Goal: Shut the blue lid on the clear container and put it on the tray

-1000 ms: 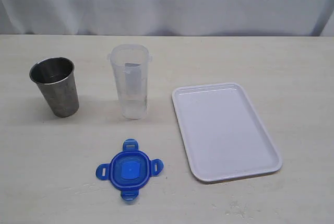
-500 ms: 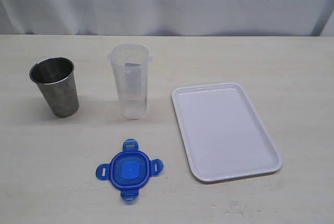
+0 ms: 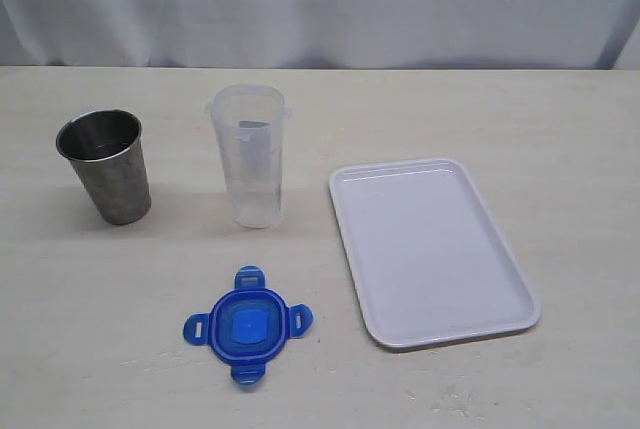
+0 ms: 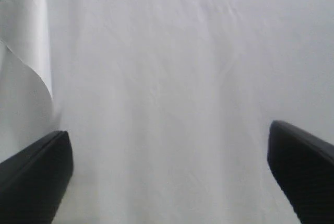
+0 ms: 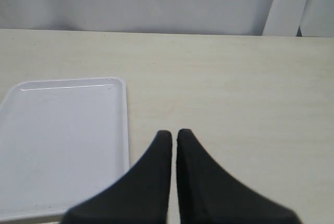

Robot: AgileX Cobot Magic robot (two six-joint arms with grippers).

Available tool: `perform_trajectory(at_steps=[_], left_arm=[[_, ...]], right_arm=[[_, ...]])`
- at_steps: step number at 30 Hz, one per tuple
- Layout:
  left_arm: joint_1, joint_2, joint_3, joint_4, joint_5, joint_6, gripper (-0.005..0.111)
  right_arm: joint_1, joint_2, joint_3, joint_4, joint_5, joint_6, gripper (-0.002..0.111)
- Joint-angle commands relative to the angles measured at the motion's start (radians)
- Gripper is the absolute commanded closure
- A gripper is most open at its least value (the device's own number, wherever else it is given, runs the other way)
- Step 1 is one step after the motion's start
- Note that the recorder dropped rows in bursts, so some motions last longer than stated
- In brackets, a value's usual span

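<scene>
Blue plastic, the blue lid [image 3: 247, 325] lies flat on the table directly in front of the clear container [image 3: 248, 154], which stands upright with the grey metal cup [image 3: 105, 164] to one side and the tray [image 3: 432, 249] to the other. The left gripper [image 4: 167, 177], jaws spread wide and empty, faces only white cloth, yet it probably has the shorter reach. The right gripper [image 5: 172, 136] hangs pinched shut beyond the tray from the container.

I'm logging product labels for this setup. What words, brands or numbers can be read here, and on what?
No text can be read.
blue lid: a paler patch at its centre, too blurred to read.
clear container: a greyish mark near the top, no legible letters.
metal cup and tray: no writing shows.
</scene>
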Motion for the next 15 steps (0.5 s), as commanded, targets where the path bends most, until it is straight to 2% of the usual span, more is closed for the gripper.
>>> perform_trajectory(at_steps=[1,9,15], left_arm=[[-0.008,0.287,-0.013,0.139,-0.010,-0.087,0.007],[-0.008,0.663,-0.013,0.192,-0.004,0.058,0.007],[-0.008,0.915,-0.013,0.236,-0.178,0.073,0.007]], right_arm=[[-0.003,-0.004,0.002,-0.007,0.003,0.004,0.104],[-0.003,-0.004,0.002,-0.007,0.003,0.004,0.104],[-0.003,-0.004,0.002,-0.007,0.003,0.004,0.104]])
